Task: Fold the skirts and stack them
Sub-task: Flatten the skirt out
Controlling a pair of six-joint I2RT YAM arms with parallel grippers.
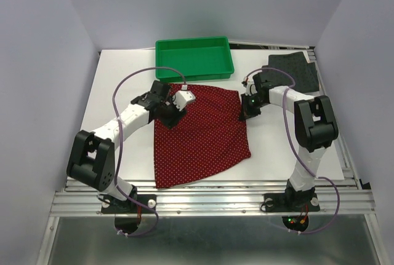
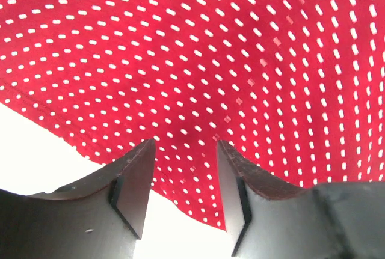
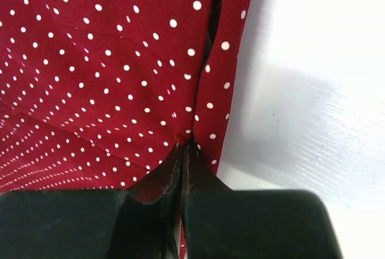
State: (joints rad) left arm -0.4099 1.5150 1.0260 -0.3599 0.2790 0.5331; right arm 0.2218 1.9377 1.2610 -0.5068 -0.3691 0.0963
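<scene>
Pinching the dark red dotted skirt (image 1: 200,133) at its right edge, the right end effector (image 3: 183,151) is clamped tight on a small fold of cloth. The left end effector (image 2: 183,151) is open at the opposite edge, fingers spread over the hem and not yet gripping.

The skirt lies spread on the white desk (image 1: 123,87), just on the near side of the green tray (image 1: 194,61), with its far edge close to the tray's near wall. A charcoal-grey skirt (image 1: 295,71) lies to the right of the tray, close to the right arm.

The main risk is probably an uneven lift. If the left side closes on bare desk or catches only a sliver of hem, the cloth would drag and bunch rather than fold cleanly. A sweep toward the tray could also snag its wall.
</scene>
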